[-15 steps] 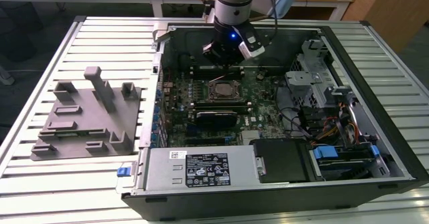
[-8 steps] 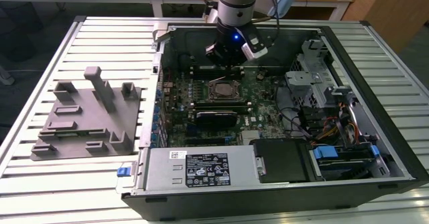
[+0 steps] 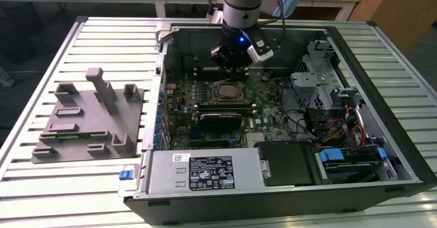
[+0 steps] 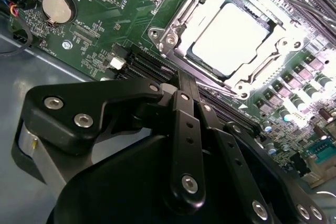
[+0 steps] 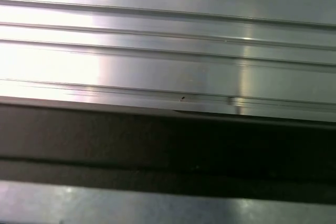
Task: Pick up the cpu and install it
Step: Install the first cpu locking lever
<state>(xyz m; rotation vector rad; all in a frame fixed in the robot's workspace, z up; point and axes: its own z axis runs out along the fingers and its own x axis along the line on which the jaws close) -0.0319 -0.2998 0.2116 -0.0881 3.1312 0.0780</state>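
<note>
Open computer case [image 3: 287, 187] on a ribbed metal table [image 3: 102, 33], in the middle and right of the exterior view; green motherboard [image 3: 225, 110] lying flat inside. Near the centre of that view, slightly above the middle, the socket [image 3: 228, 91] with the cpu [image 3: 227, 91] seated in it; in the second wrist view, in the upper right of the frame, the same cpu [image 4: 232, 40] as a pale shiny square inside the metal frame of the socket [image 4: 173, 35], lying flat. Just above the socket in the exterior view, at top centre, the gripper [image 3: 237, 70] hanging from the grey arm [image 3: 240, 3], over the board, apart from the cpu; holding nothing that can be seen. In the second wrist view, black linkage of the gripper [image 4: 181, 85] across the lower half; whether the fingertips stand apart or together, cannot tell. At the left of the exterior view, a grey plastic fixture block [image 3: 89, 118] on the table, close beside the case. In the first wrist view, ribbed metal surface [image 5: 168, 51] in the upper half, a dark band below.
</note>
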